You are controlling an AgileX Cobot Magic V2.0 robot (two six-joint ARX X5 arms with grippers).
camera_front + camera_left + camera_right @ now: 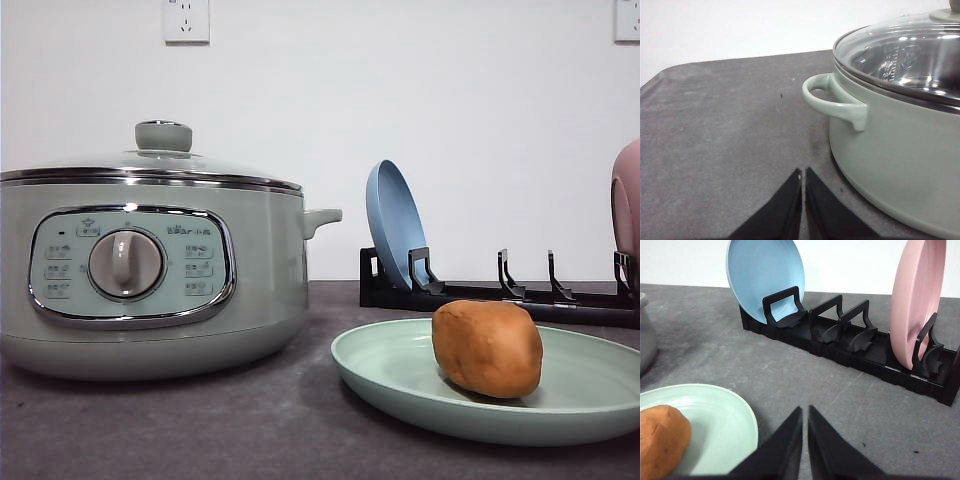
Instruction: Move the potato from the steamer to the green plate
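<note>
The right gripper (804, 412) hangs low over the dark grey surface (850, 400), its black jaws pressed together with nothing between them. Just to one side of the jaws lies the green plate (725, 420), and on it rests the potato (660, 440), apart from the jaws and untouched by them. Beyond the jaws stands a black dish rack (850, 347), holding a blue plate (765, 277) upright in one end slot and a pink plate (917, 300) upright near the other end.

The left gripper (803, 175) is likewise empty, jaws closed to a narrow seam above the surface, near the base of the steamer (895, 150). The pot's small side handle (832, 100) juts out just beyond the jaw tips, and the glass lid (905, 55) sits in place on the chrome rim.

In the front view, the steamer (150, 265) stands on the left with its dial panel (128, 265) facing the camera and its lid on. The potato (488, 348) sits on the green plate (400, 375) at the right front, well clear of the pot, with the rack (500, 295), blue plate (395, 225) and an edge of the pink plate (627, 200) behind it against a white wall.
</note>
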